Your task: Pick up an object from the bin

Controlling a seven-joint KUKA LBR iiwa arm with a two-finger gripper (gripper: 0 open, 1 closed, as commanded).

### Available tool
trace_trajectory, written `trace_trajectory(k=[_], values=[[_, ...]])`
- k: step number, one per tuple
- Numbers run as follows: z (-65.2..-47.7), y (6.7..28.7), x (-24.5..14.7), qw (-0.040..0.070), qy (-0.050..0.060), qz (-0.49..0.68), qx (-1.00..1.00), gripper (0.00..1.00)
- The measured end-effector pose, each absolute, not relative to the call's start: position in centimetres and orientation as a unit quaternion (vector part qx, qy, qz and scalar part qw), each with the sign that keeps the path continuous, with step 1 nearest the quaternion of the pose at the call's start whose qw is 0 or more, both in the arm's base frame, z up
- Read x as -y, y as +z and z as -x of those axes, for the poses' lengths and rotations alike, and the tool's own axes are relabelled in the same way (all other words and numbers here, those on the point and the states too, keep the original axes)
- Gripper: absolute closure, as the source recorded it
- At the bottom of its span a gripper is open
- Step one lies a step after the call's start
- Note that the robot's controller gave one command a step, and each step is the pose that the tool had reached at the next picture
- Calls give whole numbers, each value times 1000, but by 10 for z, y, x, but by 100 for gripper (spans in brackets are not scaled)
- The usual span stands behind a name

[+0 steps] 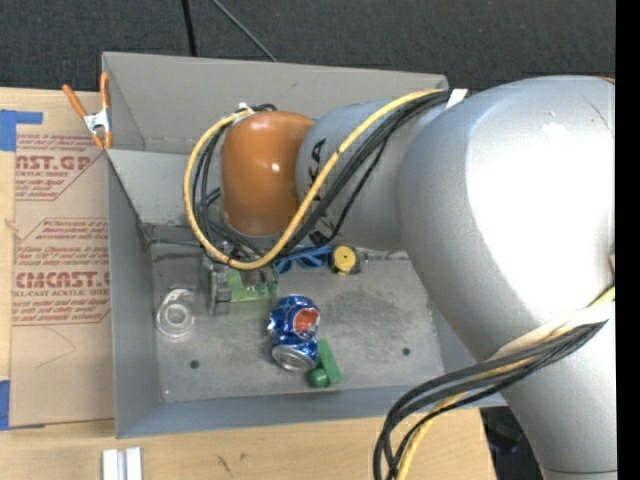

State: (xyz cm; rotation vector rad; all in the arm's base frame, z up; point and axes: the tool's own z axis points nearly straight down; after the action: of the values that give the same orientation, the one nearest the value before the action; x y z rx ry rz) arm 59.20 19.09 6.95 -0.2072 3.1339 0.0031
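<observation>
Camera view puts the gripper (222,290) low near the bin's (135,298) left wall, just beside a small green piece (253,288); whether clenched or released, I cannot tell.

Hand (222,290) just beside green block (254,286), crushed blue can (293,334) near.

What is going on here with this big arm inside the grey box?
A robot arm reaches into the grey bin from the view's right. Its gripper is down near the floor, right beside a small green thing; I cannot tell whether it holds it. The other things lie untouched: a clear cup to the left, a crushed blue and red can with a green block in front, and a yellow round piece behind.
</observation>
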Motion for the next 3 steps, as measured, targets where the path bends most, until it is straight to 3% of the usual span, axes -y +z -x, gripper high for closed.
trace_trajectory(k=[1,2,3], values=[[-592,69,-191,0,1,66,-998,0],[-571,70,-147,0,0,-57,-998,0],[-571,69,-148,0,1,-57,-998,100]])
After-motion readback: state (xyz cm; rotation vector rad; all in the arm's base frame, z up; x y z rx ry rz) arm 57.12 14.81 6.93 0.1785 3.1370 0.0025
